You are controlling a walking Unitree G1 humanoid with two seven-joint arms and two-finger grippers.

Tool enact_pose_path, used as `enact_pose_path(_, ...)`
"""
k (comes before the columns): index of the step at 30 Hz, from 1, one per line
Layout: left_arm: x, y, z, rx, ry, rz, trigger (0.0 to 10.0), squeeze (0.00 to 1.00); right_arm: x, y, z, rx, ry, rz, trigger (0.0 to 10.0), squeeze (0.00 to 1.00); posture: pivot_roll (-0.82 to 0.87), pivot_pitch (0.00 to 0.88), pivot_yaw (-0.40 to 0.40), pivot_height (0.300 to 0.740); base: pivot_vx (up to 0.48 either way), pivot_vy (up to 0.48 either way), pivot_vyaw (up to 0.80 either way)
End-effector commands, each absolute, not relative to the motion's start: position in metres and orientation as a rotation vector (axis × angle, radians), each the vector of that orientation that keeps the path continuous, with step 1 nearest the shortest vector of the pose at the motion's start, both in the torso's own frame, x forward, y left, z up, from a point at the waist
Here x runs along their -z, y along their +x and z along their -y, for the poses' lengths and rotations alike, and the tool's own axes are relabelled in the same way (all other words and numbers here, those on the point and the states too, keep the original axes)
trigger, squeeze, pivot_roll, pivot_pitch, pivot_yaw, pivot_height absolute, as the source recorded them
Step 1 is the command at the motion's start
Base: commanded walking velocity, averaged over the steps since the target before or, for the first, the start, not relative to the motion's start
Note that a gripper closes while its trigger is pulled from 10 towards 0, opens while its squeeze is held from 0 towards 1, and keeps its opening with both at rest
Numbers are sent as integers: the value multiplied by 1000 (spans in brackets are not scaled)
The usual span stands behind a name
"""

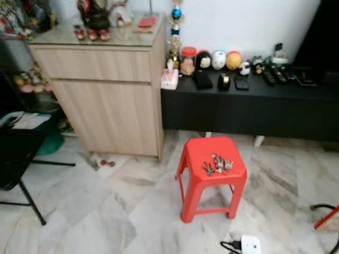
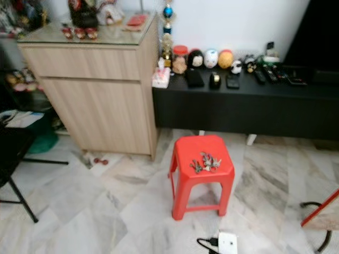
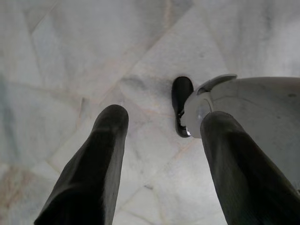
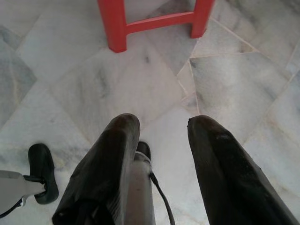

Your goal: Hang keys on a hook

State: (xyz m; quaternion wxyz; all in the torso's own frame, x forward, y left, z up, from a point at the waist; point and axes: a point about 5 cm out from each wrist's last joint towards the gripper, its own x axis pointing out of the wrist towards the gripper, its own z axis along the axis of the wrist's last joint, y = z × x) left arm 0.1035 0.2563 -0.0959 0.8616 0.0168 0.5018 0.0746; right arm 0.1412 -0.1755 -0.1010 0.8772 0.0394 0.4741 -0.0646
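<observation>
Right wrist view first: I see my right gripper [image 4: 159, 124] hanging over the marble floor [image 4: 61, 65], its two black fingers [image 4: 117, 136] spread apart with nothing between them, the red legs of the stool [image 4: 117, 28] just ahead. My left gripper [image 3: 161, 122] is the same, fingers [image 3: 110, 124] parted and empty, pointing down at bare floor beside my own foot. Both arms hang idle, I judge, because I have not yet reached the stool. From the head camera, the keys [image 1: 217, 164] lie in a loose bunch on the stool's seat, well ahead of me. Behind it stand a wooden cabinet [image 1: 106, 90] and a low black shelf [image 1: 249, 106]. I cannot make out any hook.
</observation>
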Motion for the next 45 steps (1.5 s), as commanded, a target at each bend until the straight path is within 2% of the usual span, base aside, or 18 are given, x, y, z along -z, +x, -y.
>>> enact_pose_path(1,97,104,-255,-192,0,-1057,10000,0,99,148,176,129,83,-980,10000,0,-28,0,-22,740,244,0,0)
enact_pose_path(3,97,105,-254,-176,11,-1060,10000,0,98,151,177,129,83,-974,10000,0,-29,0,-23,740,270,0,0)
enact_pose_path(5,83,174,-210,-98,9,-923,10000,0,96,154,178,132,84,-969,10000,0,-30,0,-23,740,315,0,0)
enact_pose_path(10,77,191,-201,-98,-7,-889,10000,0,96,155,178,133,83,-970,10000,0,-22,0,-28,740,318,0,0)
enact_pose_path(28,88,164,-211,-118,8,-973,10000,0,97,151,178,125,82,-972,10000,0,-18,0,-36,740,325,0,0)
enact_pose_path(33,88,164,-210,-118,8,-972,10000,0,98,150,179,127,74,-977,10000,0,-8,0,-41,740,307,0,0)
enact_pose_path(36,88,165,-211,-117,10,-966,10000,0,91,166,182,124,68,-949,10000,0,-2,0,-44,740,292,0,0)
enact_pose_path(37,88,164,-211,-120,18,-969,10000,0,85,179,183,121,68,-922,10000,0,-8,0,-41,740,0,0,0)
enact_pose_path(45,89,163,-211,-111,24,-974,10000,0,84,182,186,125,77,-907,10000,0,-15,0,-41,740,0,0,0)
